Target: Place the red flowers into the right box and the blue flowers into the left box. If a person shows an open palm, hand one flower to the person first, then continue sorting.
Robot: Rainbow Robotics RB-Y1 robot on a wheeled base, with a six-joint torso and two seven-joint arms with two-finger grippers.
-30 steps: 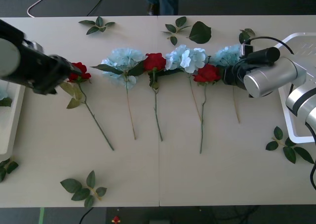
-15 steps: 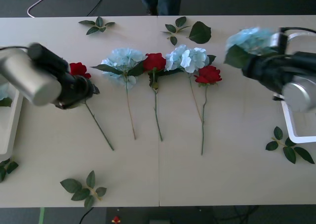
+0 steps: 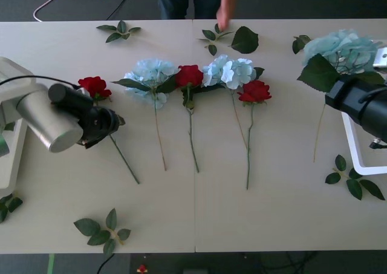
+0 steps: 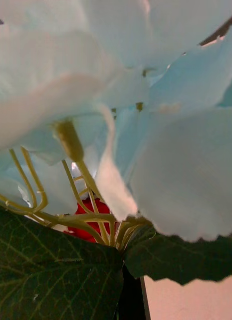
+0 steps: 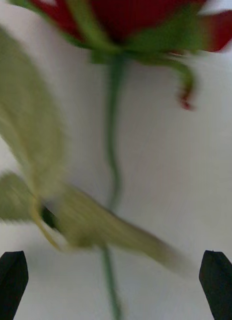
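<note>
Landmark: the middle rose (image 3: pixel 189 75), lying bloom-far, stem-near on the pale surface (image 3: pixel 199 207); everything is placed from it.
Nearest: a loose leaf sprig (image 3: pixel 104 228) is seen nearer than the rose and to its left, at the near edge.
Left gripper (image 3: pixel 115 121): found left of the middle rose, low over the stem of the leftmost rose (image 3: pixel 95 86). In the left wrist view the two dark fingertips (image 5: pixel 11 282) are seen at the corners, jaws wide, with that rose's stem (image 5: pixel 112 165) between them and nothing gripped.
Row beside the landmark: a blue cluster (image 3: pixel 151 73) is laid just left, another (image 3: pixel 228 71) just right, touching its leaves; a further rose (image 3: pixel 254 91) is lying right of that.
Right gripper (image 3: pixel 338 95): placed far right of the middle rose; its jaws are shut on a stem. A third blue flower (image 3: pixel 340 49) is carried at it, lifted off the surface, stem (image 3: pixel 317 132) hanging down; its petals (image 4: pixel 120 75) are pressed close in the right wrist view.
Right box (image 3: pixel 357 153): partly seen at the far right edge, beside the right arm.
Left box (image 3: pixel 12 159): partly seen at the far left edge.
Farthest: a person's hand (image 3: pixel 225 17) is reaching down to the far edge, beyond the middle rose and slightly right, near a loose leaf (image 3: pixel 244 40).
</note>
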